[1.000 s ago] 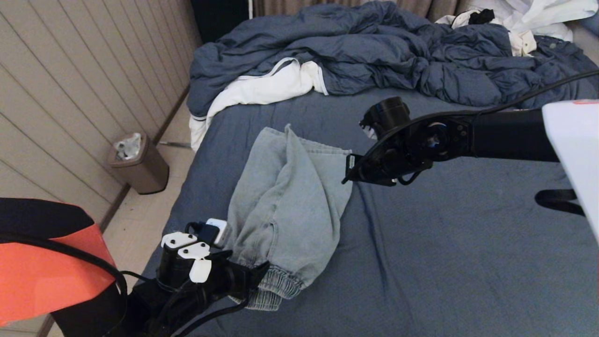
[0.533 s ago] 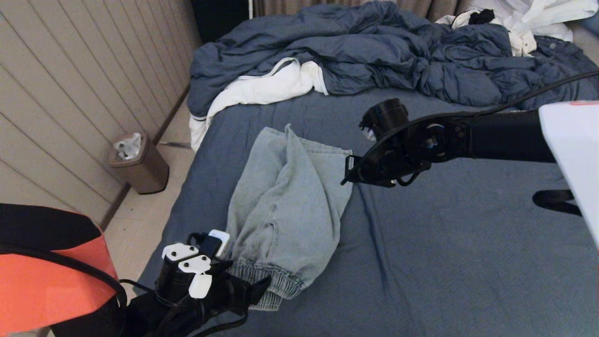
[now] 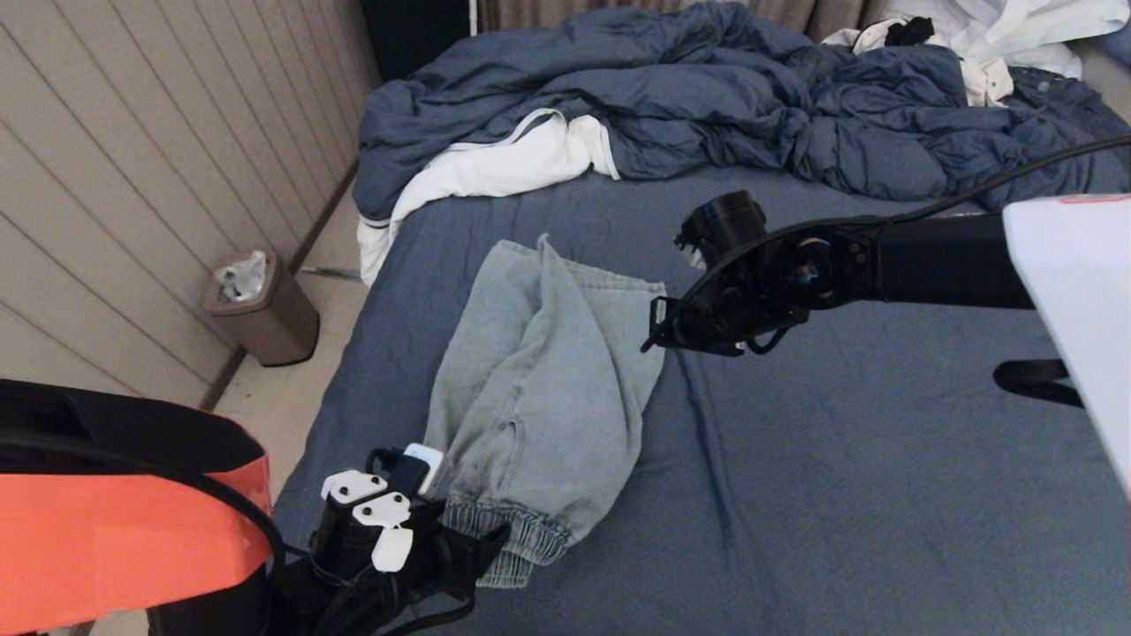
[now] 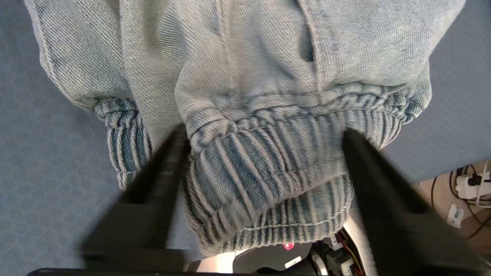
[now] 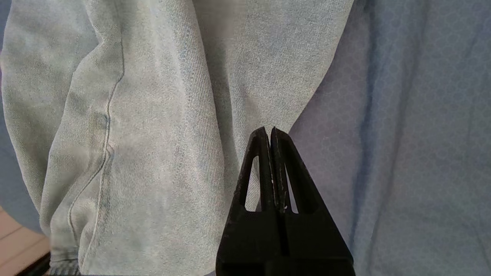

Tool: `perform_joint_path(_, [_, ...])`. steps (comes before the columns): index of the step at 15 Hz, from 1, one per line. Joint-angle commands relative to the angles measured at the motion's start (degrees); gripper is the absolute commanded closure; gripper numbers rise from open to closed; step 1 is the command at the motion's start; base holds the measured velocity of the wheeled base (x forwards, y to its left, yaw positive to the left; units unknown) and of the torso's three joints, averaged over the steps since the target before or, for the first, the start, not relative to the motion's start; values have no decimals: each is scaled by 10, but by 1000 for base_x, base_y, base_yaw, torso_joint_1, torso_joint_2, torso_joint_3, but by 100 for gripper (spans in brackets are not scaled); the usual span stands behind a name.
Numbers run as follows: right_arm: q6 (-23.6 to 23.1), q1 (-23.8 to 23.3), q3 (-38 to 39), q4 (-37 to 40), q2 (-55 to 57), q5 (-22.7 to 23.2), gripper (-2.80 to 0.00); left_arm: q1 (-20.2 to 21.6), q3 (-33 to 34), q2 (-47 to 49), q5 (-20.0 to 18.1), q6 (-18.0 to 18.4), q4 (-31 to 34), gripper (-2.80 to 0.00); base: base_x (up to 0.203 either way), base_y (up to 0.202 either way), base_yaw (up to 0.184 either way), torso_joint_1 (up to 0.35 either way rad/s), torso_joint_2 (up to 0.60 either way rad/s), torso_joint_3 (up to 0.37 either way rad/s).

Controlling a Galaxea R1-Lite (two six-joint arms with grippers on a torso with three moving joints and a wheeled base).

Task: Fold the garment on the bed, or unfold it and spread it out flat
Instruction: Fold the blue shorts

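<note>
The garment, pale blue denim shorts, lies crumpled lengthwise on the bed near its left edge, its gathered waistband toward me. My left gripper is at that waistband, low at the near edge. In the left wrist view the left gripper is open, with the bunched waistband lying between its wide-spread fingers. My right gripper hovers just beside the shorts' right edge. The right wrist view shows this gripper shut and empty, over the cloth's border.
A bulky dark blue duvet is heaped across the far end of the bed. A white garment with dark trim hangs off the far left corner. More white clothes lie at the far right. A brown bin stands on the floor by the wall.
My left arm has drawn back toward the near edge and a little to the right, still at the waistband. My right gripper has sunk slightly beside the shorts.
</note>
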Motion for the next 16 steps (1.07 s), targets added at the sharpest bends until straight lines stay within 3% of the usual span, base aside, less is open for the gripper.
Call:
perform_joint_path(1, [1,1,0,1,1,0,0,0,0,2,0,-1,-9,0,0,0,0,0,0,0])
perform_joint_path(12, [1,1,2,1,1,-1,0,-20,17,-96,53,6,-11,0,0,0,0,0,0,0])
perform_joint_path(16, [1,1,-1,1,6,-1,0,78,-4,-102,45,30,-12,0,0,0,0,0,0,0])
